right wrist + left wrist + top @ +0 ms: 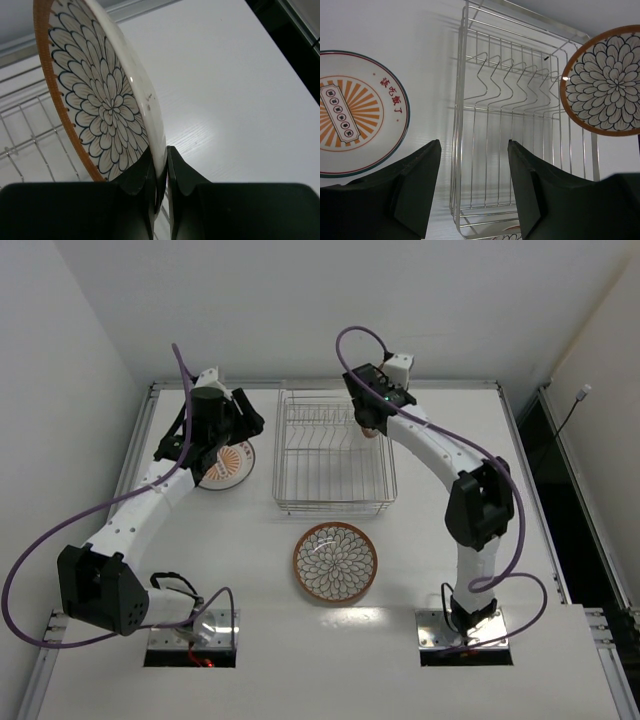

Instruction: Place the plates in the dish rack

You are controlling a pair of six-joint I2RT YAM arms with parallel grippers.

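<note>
Three plates and one dish rack (335, 450) are counted. One petal-patterned plate (100, 95) is held on edge, its rim pinched by the right pincer (160, 152), with the rack just to that pincer's left. The left pincer (474, 145) is seen spread and empty, one sunburst plate (355, 112) lying flat on the bench (250, 620) just below it, a second petal plate (605, 80) well apart from both pincers.

White table (250, 585), matte, with one soft glare patch (350, 618) at lower centre. Aluminium rail (320, 386) borders its far and side edges. Back wall (300, 300) and both side walls are plain white. Dark gap (575, 510) at right of frame, with a white-plugged black cable (583, 393) above it.
</note>
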